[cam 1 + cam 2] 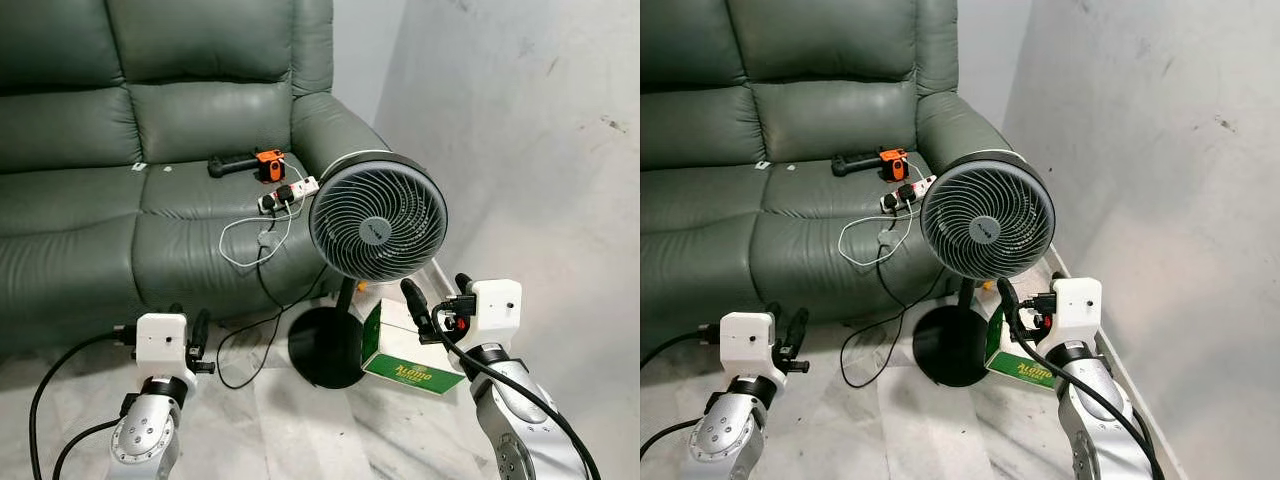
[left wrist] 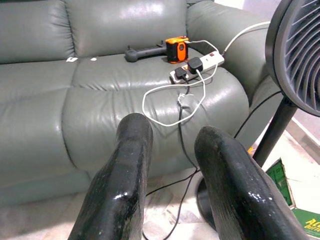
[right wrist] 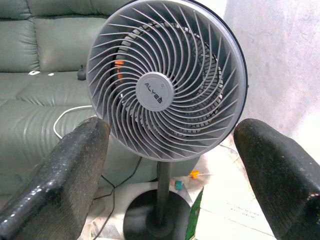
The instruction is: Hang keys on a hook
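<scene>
The keys and the hook cannot be made out here, so I cannot say which way they lie from either end effector, nor which arm is nearer to them. As I judge it, the task is at its beginning and the robot must first find the keys.

The left end effector (image 1: 188,326) is held low in front of the sofa (image 1: 150,200), above the floor, with its two fingers a little apart and nothing between them. The right end effector (image 1: 436,302) is held low near the wall, just beside the fan (image 1: 377,221); its fingers stand wide apart and empty, and they point toward the fan head.

On the seat of the sofa, near its right arm, lie a power strip (image 1: 288,194) with a white cable (image 1: 250,240), and behind it an orange and black tool (image 1: 250,164). A green box (image 1: 410,352) lies on the floor beside the fan base, near the right end effector. A black cable runs from the seat edge down to the floor.
</scene>
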Robot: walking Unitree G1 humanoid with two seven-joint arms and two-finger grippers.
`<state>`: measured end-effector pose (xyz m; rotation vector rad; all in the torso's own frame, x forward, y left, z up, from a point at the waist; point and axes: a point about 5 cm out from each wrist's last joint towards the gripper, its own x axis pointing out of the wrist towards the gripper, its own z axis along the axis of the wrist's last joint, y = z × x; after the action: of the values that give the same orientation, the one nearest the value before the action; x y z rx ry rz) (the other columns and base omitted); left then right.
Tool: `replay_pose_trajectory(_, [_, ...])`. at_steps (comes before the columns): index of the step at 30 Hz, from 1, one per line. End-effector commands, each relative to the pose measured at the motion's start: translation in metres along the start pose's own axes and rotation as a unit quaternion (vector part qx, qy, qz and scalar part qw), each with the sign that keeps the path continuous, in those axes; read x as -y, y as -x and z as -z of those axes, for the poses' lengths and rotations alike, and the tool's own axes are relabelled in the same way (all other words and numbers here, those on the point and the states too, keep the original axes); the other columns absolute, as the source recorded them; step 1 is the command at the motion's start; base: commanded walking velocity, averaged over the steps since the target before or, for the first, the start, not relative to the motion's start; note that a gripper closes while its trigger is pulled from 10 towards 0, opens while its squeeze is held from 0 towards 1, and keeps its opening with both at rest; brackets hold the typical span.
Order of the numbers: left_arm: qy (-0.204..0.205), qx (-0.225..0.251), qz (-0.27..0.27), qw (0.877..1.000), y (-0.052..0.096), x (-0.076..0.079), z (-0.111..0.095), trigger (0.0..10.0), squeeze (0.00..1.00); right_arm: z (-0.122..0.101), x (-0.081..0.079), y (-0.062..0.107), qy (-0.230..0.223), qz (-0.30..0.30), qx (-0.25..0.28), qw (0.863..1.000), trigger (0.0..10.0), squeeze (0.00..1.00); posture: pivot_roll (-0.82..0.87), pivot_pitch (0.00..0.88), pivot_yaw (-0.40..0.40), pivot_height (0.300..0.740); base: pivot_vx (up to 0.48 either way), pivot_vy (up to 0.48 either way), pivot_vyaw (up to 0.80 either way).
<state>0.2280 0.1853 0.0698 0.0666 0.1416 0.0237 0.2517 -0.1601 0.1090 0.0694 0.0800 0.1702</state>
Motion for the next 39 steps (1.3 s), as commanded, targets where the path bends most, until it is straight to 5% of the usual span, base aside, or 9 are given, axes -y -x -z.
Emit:
replay_pose_trajectory(1, [0.004, -0.014, 0.008, 1.000, -0.0005, 0.0037, 0.0043, 10.0, 0.00, -0.0001, 0.0038, 0.0004, -0.006, 0.003, -0.002, 1.000, 10.0, 0.00, -0.04, 0.106, -0.067, 0.740, 0.000, 0.000, -0.80])
replay_pose_trajectory(39, [0.023, -0.018, 0.018, 0.999, -0.0032, 0.0052, 0.0053, 10.0, 0.00, 0.0018, 0.0043, -0.0016, -0.015, -0.008, -0.010, 1.000, 10.0, 0.00, -0.04, 0.095, -0.073, 0.740, 0.000, -0.041, -0.02])
